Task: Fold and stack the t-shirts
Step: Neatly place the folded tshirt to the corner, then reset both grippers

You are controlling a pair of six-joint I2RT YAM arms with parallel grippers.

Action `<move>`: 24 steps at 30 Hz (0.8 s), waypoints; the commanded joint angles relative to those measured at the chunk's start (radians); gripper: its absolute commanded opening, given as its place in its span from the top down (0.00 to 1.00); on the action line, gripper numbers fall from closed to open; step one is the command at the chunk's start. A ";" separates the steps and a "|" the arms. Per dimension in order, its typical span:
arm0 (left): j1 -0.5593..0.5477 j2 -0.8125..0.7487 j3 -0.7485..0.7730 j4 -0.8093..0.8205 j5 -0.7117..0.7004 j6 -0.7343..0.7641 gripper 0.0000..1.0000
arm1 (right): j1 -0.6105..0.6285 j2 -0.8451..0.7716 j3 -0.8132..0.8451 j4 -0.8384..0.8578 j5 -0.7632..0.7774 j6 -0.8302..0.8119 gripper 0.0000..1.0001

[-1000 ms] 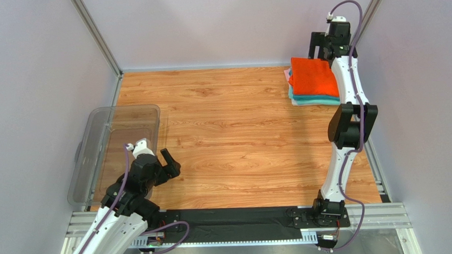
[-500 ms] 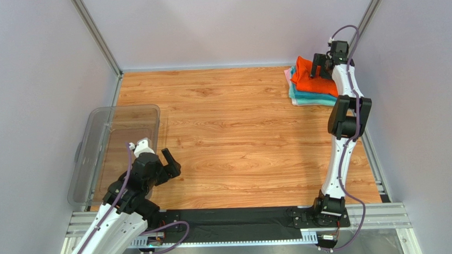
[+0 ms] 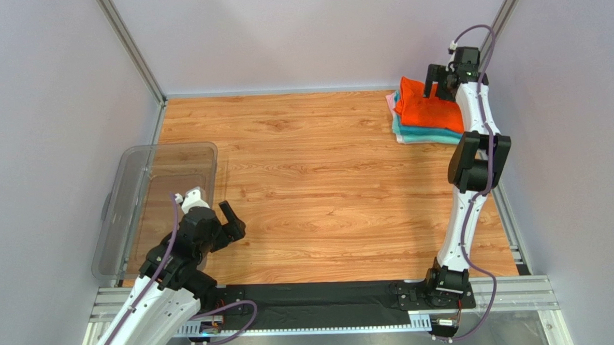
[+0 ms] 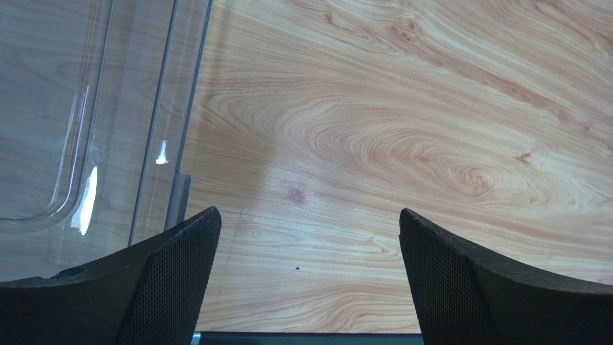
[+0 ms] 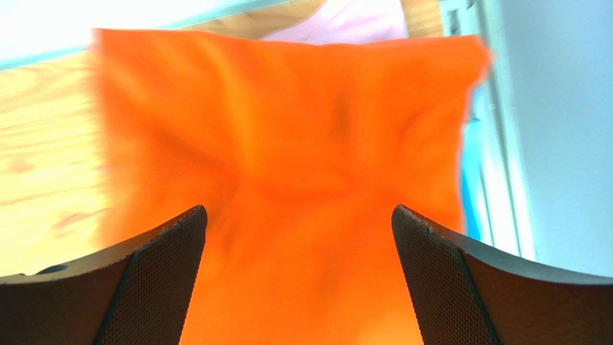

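Observation:
The t-shirts lie folded in a stack at the table's far right corner. The orange shirt (image 3: pixel 430 111) is on top, its far edge rumpled. The teal shirt (image 3: pixel 421 134) lies under it, and a pale pink edge (image 3: pixel 393 100) shows at the far left of the stack. I cannot pick out a mint green one. My right gripper (image 3: pixel 441 83) is open and empty just above the orange shirt's far edge. In the right wrist view the orange shirt (image 5: pixel 288 136) fills the space between my open fingers (image 5: pixel 298 287), with teal (image 5: pixel 471 201) and pink (image 5: pixel 352 18) at its edges. My left gripper (image 3: pixel 222 225) is open and empty over bare table.
A clear plastic tub (image 3: pixel 132 203) stands along the left edge; its wall (image 4: pixel 155 144) is just left of my left gripper (image 4: pixel 309 280). Grey walls and metal frame rails enclose the table, close behind and right of the stack.
My right gripper came forward from behind the stack onto the orange shirt, rumpling its far edge, then drew back and up a little. The left arm has not moved.

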 commanded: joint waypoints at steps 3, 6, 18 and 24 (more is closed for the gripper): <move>-0.001 -0.016 0.043 -0.012 -0.002 -0.002 0.00 | 0.037 -0.400 -0.175 0.008 0.021 0.111 0.00; 0.000 -0.029 0.049 -0.015 -0.004 0.002 0.00 | 0.062 -0.605 -0.462 0.071 0.007 0.218 0.00; 0.000 -0.078 0.050 0.038 0.067 0.061 0.00 | 0.237 -1.320 -1.306 0.146 0.129 0.406 0.00; 0.000 -0.117 0.035 0.063 0.079 0.069 0.00 | 0.238 -1.558 -1.533 0.119 0.060 0.437 0.00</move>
